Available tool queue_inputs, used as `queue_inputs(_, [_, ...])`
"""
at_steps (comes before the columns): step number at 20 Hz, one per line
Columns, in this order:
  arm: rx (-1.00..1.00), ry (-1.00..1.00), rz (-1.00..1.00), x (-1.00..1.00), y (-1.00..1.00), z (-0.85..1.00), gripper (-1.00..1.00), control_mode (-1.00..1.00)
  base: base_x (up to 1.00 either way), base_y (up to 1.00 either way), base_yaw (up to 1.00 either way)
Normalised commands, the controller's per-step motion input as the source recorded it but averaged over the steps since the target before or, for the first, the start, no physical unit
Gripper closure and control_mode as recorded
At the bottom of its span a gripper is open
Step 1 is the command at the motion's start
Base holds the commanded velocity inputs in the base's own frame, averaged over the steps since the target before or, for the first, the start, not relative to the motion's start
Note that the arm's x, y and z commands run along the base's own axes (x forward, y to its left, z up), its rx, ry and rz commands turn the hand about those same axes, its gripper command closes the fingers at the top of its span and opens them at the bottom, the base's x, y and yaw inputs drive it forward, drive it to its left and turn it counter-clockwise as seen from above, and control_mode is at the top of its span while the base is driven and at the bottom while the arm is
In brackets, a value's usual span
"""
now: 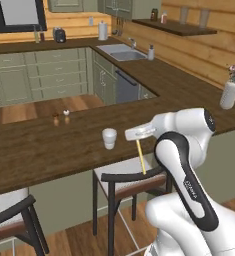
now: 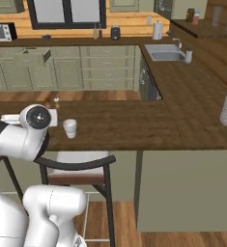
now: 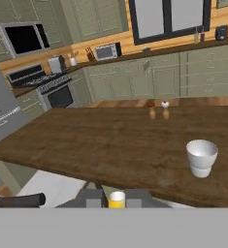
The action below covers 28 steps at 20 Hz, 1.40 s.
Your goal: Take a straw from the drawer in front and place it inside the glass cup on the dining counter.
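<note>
The pale-yellow straw (image 1: 140,158) hangs nearly upright from my gripper (image 1: 137,139), which is shut on its top end. In the hand view the straw's end (image 3: 117,199) shows between the dark fingertips (image 3: 93,199). The whitish glass cup (image 1: 109,138) stands upright on the dark wood dining counter (image 1: 44,150), a short way left of the gripper and near the counter's front edge. From the hand the cup (image 3: 201,157) lies ahead and to the right. The cup (image 2: 69,128) also stands just right of my arm. Far back, the green drawer (image 2: 34,57) stands pulled out.
Two small shakers (image 1: 61,117) stand further back on the counter. A white vase (image 1: 229,93) with flowers is at its right end. Dark-framed stools (image 1: 131,181) sit under the counter's front edge, below the straw. A sink (image 1: 122,52) and green cabinets lie beyond.
</note>
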Motion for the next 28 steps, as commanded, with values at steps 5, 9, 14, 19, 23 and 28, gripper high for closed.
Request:
queue_inputs(5, [0.00, 0.00, 0.00, 0.00, 0.00, 0.00, 1.00, 1.00, 1.00, 0.00, 0.00])
queue_inputs(9, [0.00, 0.00, 0.01, 0.50, -0.03, 0.16, 1.00, -1.00, 0.50, 0.00, 0.00])
queue_inputs(14, [0.04, 0.00, 0.23, 1.00, -0.37, 0.34, 1.00, -1.00, 0.00, 0.00, 0.00])
queue_inputs(19, [0.00, -0.08, 0.43, 0.95, -0.18, 0.04, 1.00, -1.00, 0.00, 0.00, 0.00])
queue_inputs(23, [0.00, -0.20, 0.46, 0.94, 0.00, -0.02, 1.00, -1.00, 0.00, 0.00, 0.00])
queue_inputs(28, [0.00, -0.16, 0.35, 0.97, 0.17, -0.06, 1.00, -1.00, 0.00, 0.00, 0.00])
